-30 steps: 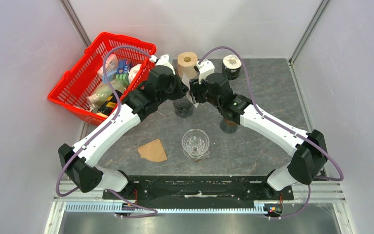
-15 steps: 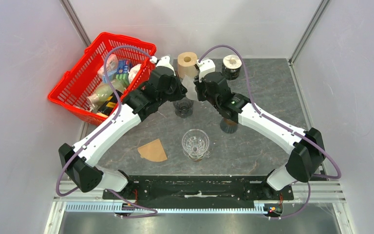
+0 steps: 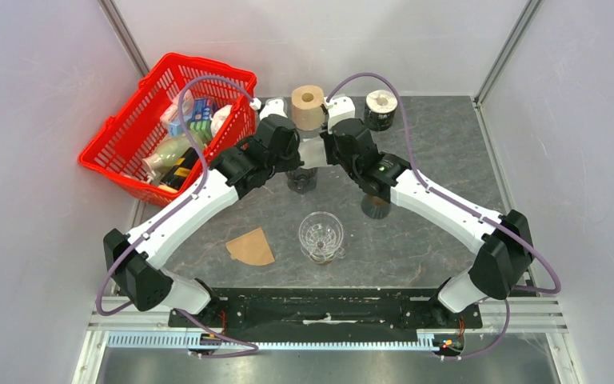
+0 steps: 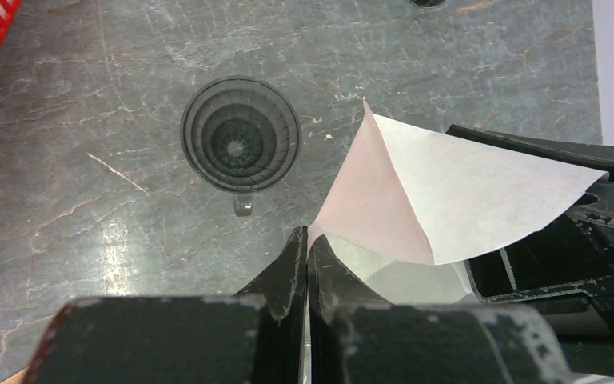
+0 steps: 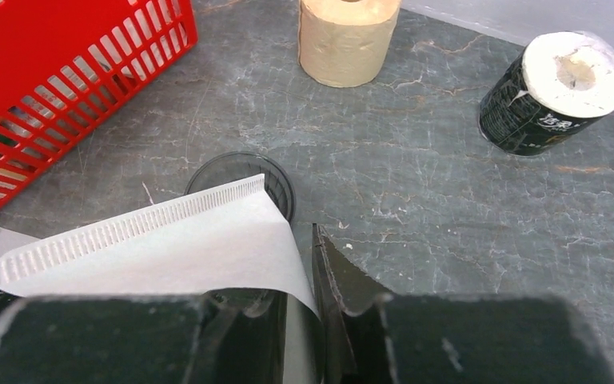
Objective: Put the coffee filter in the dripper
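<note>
My left pincer (image 4: 305, 264) clenches and my right pincer (image 5: 308, 272) is closing on the white coffee filter (image 4: 464, 200) in the air, upper middle of the top view, above the empty dark cup (image 4: 240, 144) on the table (image 4: 88, 240), so the placing itself is not yet done.

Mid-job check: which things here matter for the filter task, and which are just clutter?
Job: coffee filter, clear dripper, left gripper, right gripper.
Lying about: red basket, brown paper roll, wrapped white roll, dark cups, brown filter.

Table (image 4: 88, 96) around the dripper (image 4: 240, 144) lies open; red basket (image 3: 124, 132) stands left.
</note>
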You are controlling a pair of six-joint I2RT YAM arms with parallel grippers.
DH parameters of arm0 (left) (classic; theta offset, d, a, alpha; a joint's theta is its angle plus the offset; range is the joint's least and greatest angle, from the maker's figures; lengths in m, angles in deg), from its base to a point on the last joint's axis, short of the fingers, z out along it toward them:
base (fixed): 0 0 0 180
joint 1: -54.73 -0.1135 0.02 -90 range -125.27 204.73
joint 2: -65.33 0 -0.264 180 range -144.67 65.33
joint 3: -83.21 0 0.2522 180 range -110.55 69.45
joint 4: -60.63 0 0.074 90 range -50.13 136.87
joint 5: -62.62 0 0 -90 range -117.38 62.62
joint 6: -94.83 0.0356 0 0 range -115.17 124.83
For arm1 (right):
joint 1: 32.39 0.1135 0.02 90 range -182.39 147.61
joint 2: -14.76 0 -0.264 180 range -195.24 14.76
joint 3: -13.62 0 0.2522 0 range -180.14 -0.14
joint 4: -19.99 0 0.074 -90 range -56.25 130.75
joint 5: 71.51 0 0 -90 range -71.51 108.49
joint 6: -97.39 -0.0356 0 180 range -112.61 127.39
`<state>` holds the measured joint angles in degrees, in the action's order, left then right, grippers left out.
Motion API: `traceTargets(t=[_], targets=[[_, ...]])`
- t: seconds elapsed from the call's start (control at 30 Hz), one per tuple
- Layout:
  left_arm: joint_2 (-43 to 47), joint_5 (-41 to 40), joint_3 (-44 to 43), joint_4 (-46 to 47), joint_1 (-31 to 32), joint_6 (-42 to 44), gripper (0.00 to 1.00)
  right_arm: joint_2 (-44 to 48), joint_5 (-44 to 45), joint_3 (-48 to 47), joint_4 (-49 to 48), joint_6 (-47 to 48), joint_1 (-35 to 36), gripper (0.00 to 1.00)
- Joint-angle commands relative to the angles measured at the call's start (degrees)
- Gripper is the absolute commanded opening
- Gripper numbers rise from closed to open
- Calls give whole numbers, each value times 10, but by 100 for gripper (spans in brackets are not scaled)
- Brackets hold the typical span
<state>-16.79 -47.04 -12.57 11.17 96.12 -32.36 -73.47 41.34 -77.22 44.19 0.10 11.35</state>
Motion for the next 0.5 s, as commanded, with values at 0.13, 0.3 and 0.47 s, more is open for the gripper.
traceTargets(t=[0.13,0.3,0.47], targets=[[-3,-8,-27,-15,7,28,3,14,-44,-43,66,-12,1,21],[25,154,-2,67,7,72,47,17,-65,-64,143,-42,3,21],[63,150,22,99,7,78,70,39,-69,-55,163,-61,4,21]])
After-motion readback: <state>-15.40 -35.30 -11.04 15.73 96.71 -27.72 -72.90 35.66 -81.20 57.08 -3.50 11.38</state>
